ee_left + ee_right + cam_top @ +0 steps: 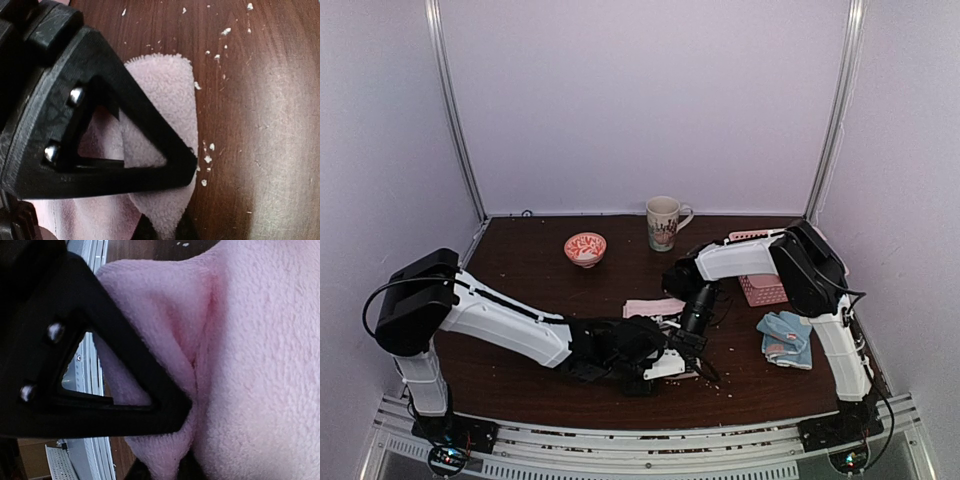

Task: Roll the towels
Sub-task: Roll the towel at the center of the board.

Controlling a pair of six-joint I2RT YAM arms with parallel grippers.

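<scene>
The left gripper (180,200) is pinching a fluffy edge of the pale pink towel (655,306), which is lying bunched at the middle of the table (520,270). The right gripper (177,442) is pinching another fold of it. A blue patched towel (785,338) is lying crumpled at the right. Two towels are showing, along with one bowl (585,248), one mug (663,222) and one basket (760,287).

Dark wood bench (525,270), patterned bowl (585,248) and mug (663,222) upper centre, pink towel (653,307) mid-frame, pink basket (763,289) and blue towel (786,338) right

A robot lab booth: bare white panels (640,100), aluminium posts (455,110), two arms (505,322) bolted to a table (530,268).
</scene>
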